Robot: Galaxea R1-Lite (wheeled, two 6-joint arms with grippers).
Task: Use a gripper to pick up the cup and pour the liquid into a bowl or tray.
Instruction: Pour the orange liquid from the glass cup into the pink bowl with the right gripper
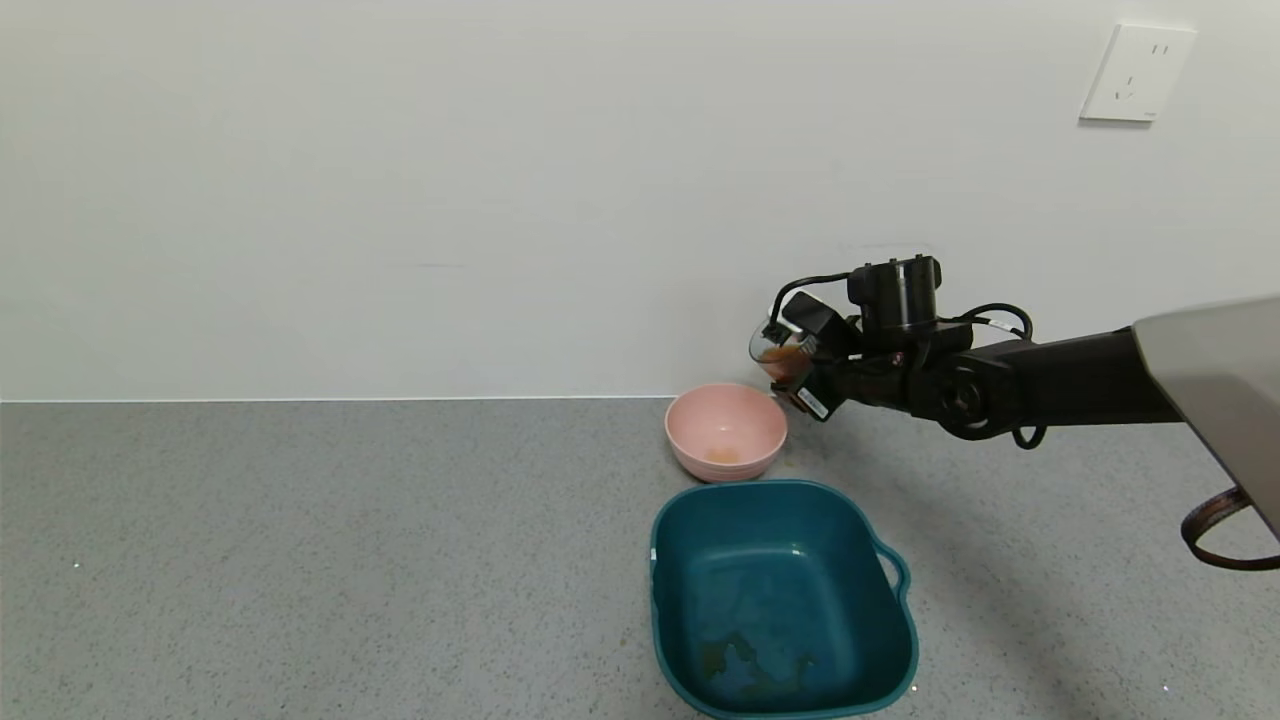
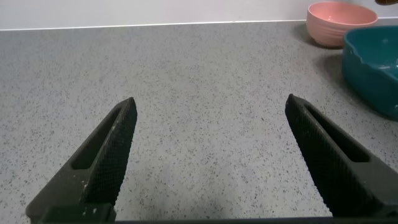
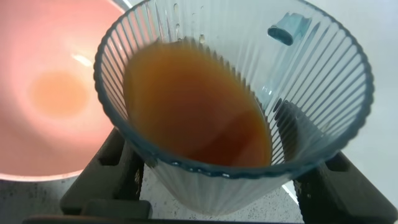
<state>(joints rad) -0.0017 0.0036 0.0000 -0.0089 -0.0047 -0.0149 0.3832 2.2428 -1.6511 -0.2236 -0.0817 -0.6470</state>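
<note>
My right gripper is shut on the ribbed pale blue-green cup and holds it tilted toward the pink bowl, above the bowl's right rim. In the right wrist view the cup fills the frame, with red-orange liquid lying against its lower wall near the rim. The pink bowl sits beside and below it, with a small orange puddle in its bottom. My left gripper is open and empty over bare counter, away from the cup.
A teal squarish tray with a handle stands just in front of the pink bowl, with wet marks inside. The white wall runs close behind the bowl. The grey speckled counter stretches to the left.
</note>
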